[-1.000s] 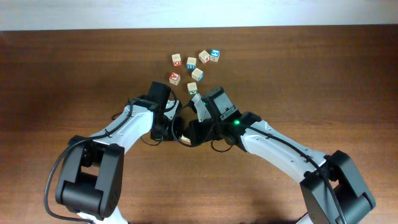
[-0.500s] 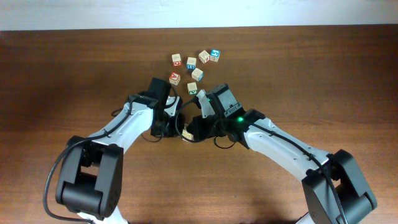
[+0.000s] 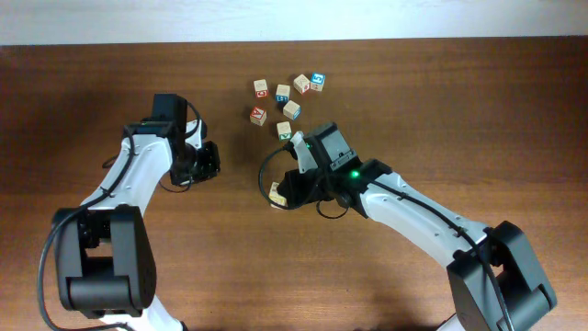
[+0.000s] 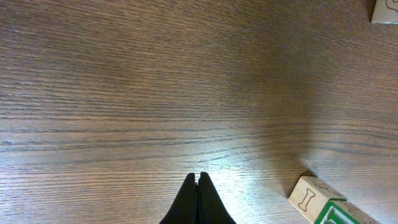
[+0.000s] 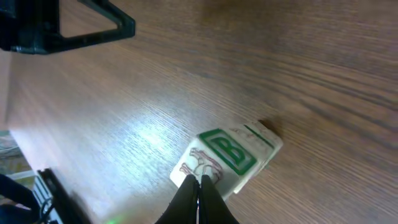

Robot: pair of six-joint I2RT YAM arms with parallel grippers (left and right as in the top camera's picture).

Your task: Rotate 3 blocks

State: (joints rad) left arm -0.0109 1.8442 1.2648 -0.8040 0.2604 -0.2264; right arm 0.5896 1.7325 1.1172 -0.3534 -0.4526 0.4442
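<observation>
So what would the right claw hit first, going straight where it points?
Probably the green-lettered block, lying just ahead of the shut right claw; whether they touch is unclear.

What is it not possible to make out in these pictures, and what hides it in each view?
Right wrist: the shut jaws of the right gripper cover the near edge of the green B block, so contact is unclear.
Overhead: the letters on the far cubes are too small to read.
Left wrist: the cube marked I is cut by the bottom edge, the corner cube by the top right corner.
</observation>
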